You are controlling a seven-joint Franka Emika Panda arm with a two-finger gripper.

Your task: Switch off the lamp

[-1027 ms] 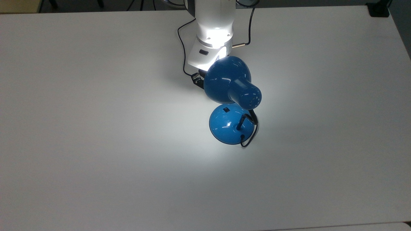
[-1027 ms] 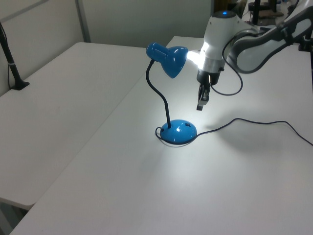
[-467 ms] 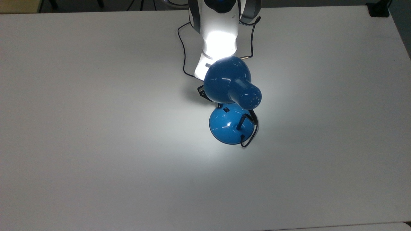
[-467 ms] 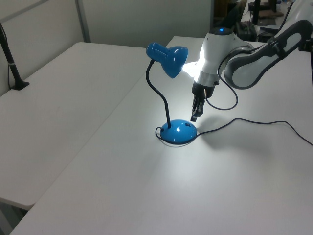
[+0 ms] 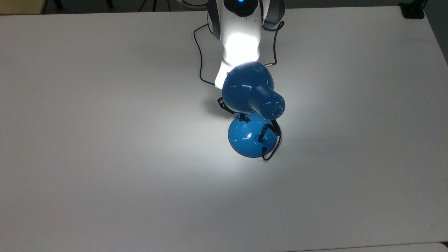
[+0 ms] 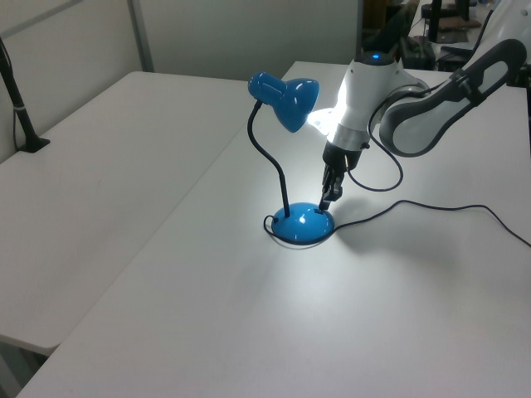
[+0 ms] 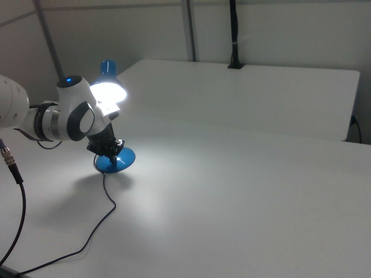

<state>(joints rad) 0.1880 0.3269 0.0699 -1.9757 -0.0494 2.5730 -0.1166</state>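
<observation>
The blue lamp stands lit on the white table point(image 5: 105, 157), its shade point(image 5: 249, 88) throwing bright light onto my arm. Its round base point(image 5: 250, 140) lies under the shade in the top view; the black neck point(image 6: 267, 157) curves up from it. My gripper point(image 6: 324, 201) points down with its fingers together, tips at the top of the base point(image 6: 300, 225), where the small black switch point(image 5: 246, 119) sits. In the top view the shade hides most of the gripper point(image 5: 242, 116). Whether the tips touch the switch, I cannot tell. The right view has the gripper point(image 7: 111, 155) over the base point(image 7: 116, 163).
The lamp's black cord point(image 6: 431, 207) trails across the table toward the left view's right; in the right view the cord point(image 7: 107, 202) runs to the near edge. A black clamp post point(image 6: 21, 116) stands at the left view's far left.
My gripper has come down and toward the lamp, from beside the shade to the top of the base at the switch. The lamp stays lit and has not moved.
</observation>
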